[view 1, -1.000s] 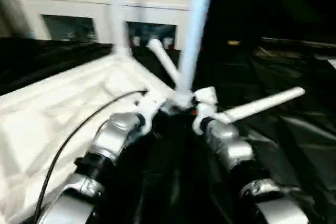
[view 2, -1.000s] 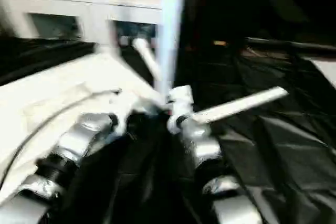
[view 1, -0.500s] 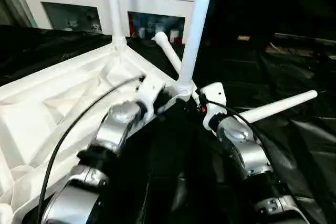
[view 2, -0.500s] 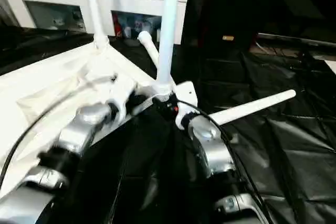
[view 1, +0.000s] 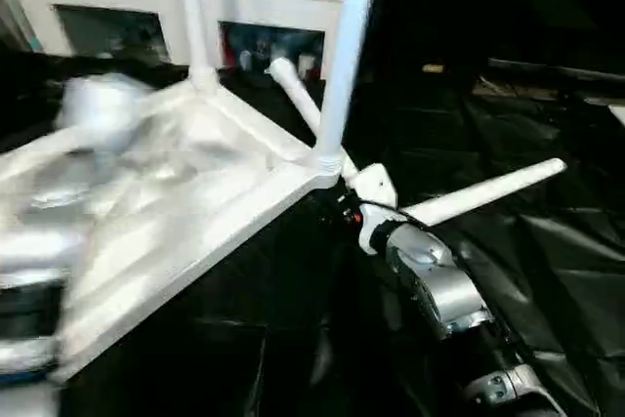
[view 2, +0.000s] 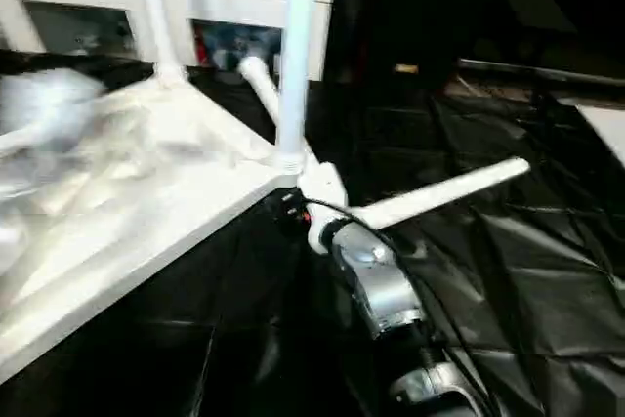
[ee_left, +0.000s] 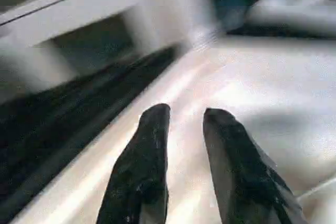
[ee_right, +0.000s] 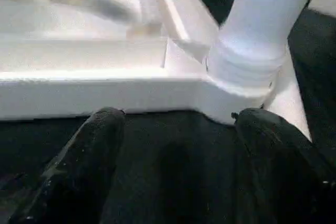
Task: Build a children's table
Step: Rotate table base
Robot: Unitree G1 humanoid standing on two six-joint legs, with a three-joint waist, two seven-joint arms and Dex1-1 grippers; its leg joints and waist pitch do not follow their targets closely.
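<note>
Right gripper (ee_right: 173,129) spread wide beside tabletop (view 1: 195,212) corner (upright leg (view 1: 337,65) socketed there), left gripper (ee_left: 184,124) seemingly slightly parted, empty.

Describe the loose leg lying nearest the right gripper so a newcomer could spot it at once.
Start at the upturned white tabletop on the black sheeting. Just past its near corner, where an upright leg stands, a leg lies flat on the sheeting, angling away beside the right gripper. Unlike the socketed legs, it is unattached.

L arm (view 1: 59,231) blurred; upright legs' (view 1: 344,56) tops cut off.
</note>
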